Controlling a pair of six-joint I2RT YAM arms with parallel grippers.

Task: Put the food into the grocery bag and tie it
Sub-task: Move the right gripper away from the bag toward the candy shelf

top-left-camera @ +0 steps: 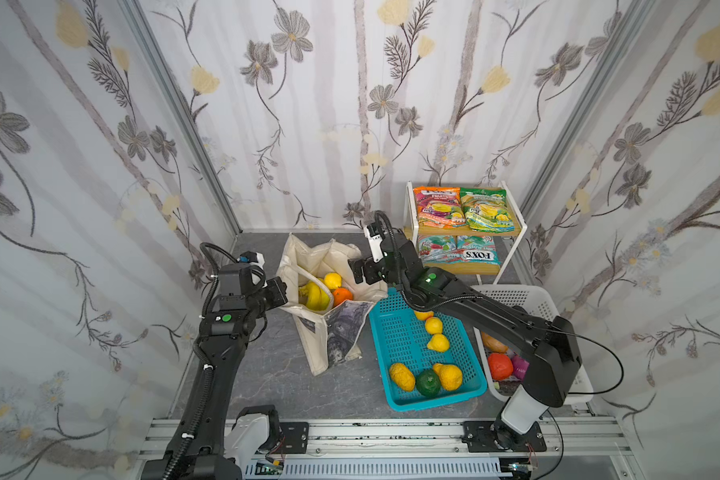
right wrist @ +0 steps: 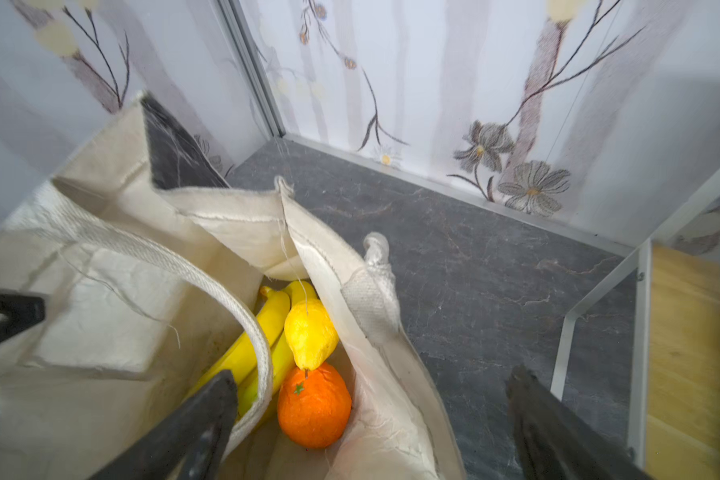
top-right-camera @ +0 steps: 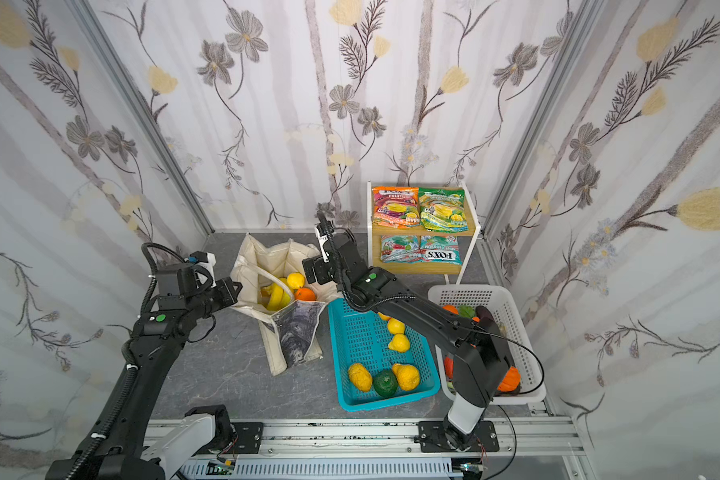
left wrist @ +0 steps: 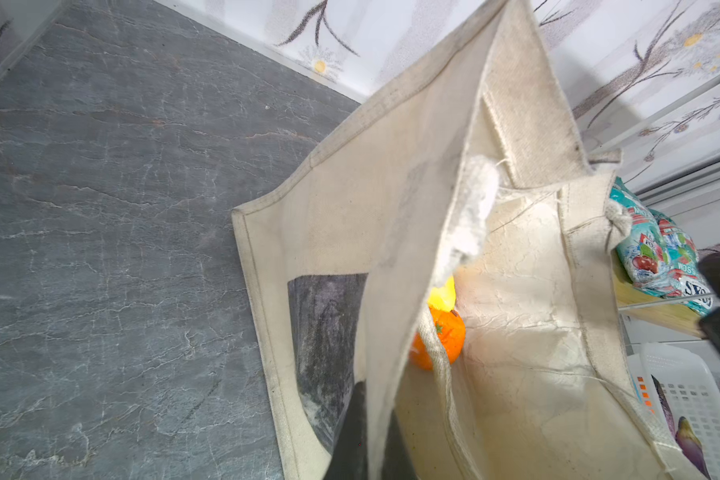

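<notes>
Left hand [top-left-camera: 282, 291] pinched shut on bag [top-left-camera: 308, 257] rim, right hand [top-left-camera: 356, 272] wide over the mouth, lemon [right wrist: 310, 332], orange [right wrist: 313, 405], bananas [right wrist: 262, 332] below it: bring your right hand onto the bag's right rim and close it there.

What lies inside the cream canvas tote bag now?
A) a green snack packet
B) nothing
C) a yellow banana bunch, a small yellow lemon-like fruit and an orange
C: the right wrist view shows the yellow banana bunch, the small yellow lemon-like fruit and the orange inside the cream canvas tote bag.
</notes>
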